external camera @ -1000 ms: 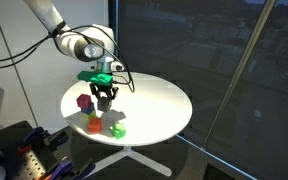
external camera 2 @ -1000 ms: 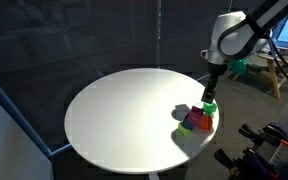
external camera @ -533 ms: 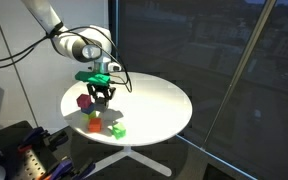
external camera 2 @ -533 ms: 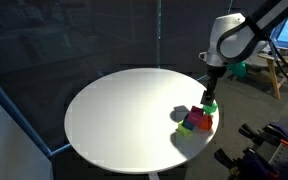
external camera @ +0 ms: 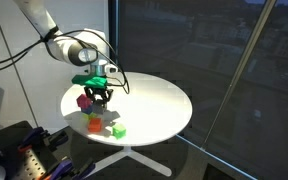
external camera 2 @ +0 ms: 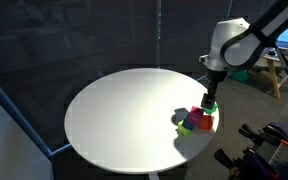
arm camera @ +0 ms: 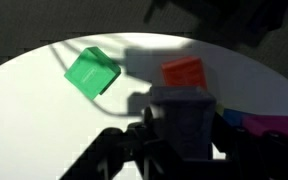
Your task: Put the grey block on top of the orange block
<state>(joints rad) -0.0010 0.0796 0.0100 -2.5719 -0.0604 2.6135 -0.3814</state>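
First, in an exterior view the gripper (external camera: 99, 97) hangs low over a smooth, round white table (external camera: 159, 105). A magenta cube (external camera: 84, 101) sits just beside it, the orange block (external camera: 94, 122) lies nearer the rim, and a bright green cube (external camera: 117, 130) sits close to that. What the fingers carry is the grey block. In an exterior view from across the table (external camera 2: 114, 110), the gripper (external camera 2: 210, 100) sits just above a tight cluster of coloured cubes near the rim, their edges blurring together. In the wrist view the gripper (arm camera: 187, 140) has its dark fingers (arm camera: 149, 128) drawn in to a cube's width and clamped on the grey block (arm camera: 187, 112), a dull, matte, flat-faced cube. The orange block (arm camera: 183, 72) rests just beyond it on the white top, the green cube (arm camera: 92, 73) lies well to one side, turned cornerwise, and the magenta cube (arm camera: 269, 127) shows at the frame edge.
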